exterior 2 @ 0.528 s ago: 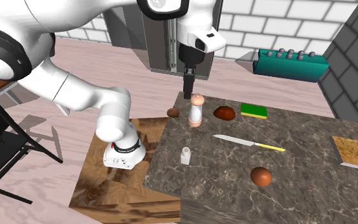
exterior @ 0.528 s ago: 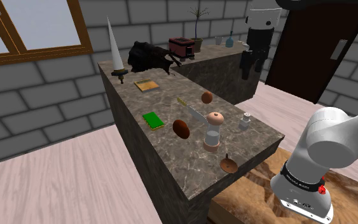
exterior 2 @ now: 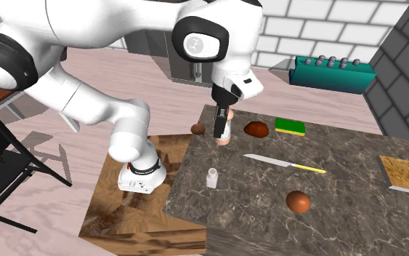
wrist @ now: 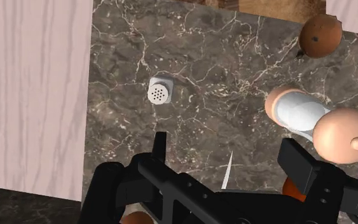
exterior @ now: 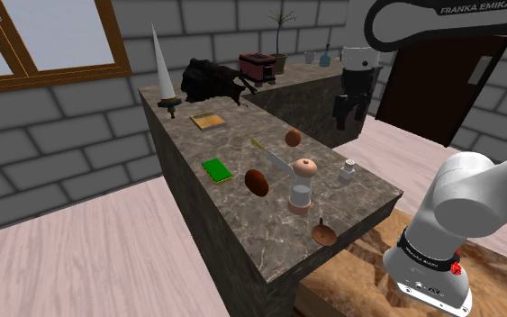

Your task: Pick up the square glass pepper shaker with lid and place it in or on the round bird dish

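Note:
The pepper shaker is a small pale square shaker with a holed lid. It stands upright near the counter's edge on the stand's side. The bird dish is a small round brown dish at the counter's near end. My black gripper hangs open well above the counter, pointing down. In the wrist view the gripper has its fingers wide apart with nothing between them, and the shaker lies ahead of one finger.
A tall pink-and-white grinder stands between shaker and dish. A knife, a brown oval lump, a brown ball, a green sponge and a book lie on the marble counter. A white cone stands at the far end.
The arm has swung and the gripper has come lower, closer to the counter. Nothing on the counter has moved.

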`<state>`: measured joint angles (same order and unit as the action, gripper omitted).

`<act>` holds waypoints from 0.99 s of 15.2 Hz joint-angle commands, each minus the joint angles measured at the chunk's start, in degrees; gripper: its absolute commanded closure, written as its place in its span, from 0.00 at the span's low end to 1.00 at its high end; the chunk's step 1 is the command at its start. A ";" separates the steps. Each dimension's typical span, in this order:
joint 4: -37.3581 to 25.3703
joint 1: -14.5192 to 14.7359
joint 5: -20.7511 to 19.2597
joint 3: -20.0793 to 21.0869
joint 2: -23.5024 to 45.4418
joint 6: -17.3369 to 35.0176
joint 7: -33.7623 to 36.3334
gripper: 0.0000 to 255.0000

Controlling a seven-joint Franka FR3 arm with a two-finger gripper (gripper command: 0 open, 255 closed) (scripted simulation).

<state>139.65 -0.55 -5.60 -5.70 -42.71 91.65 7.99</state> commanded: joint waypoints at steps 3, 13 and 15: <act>4.80 -1.44 -1.33 -3.15 2.73 5.71 -1.59 0.00; 12.08 -4.46 -3.60 -10.75 15.95 21.36 -5.53 0.00; 13.33 -4.55 -3.76 -10.95 16.45 23.10 -5.54 0.00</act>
<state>152.19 -4.92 -9.16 -16.35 -26.61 113.68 2.61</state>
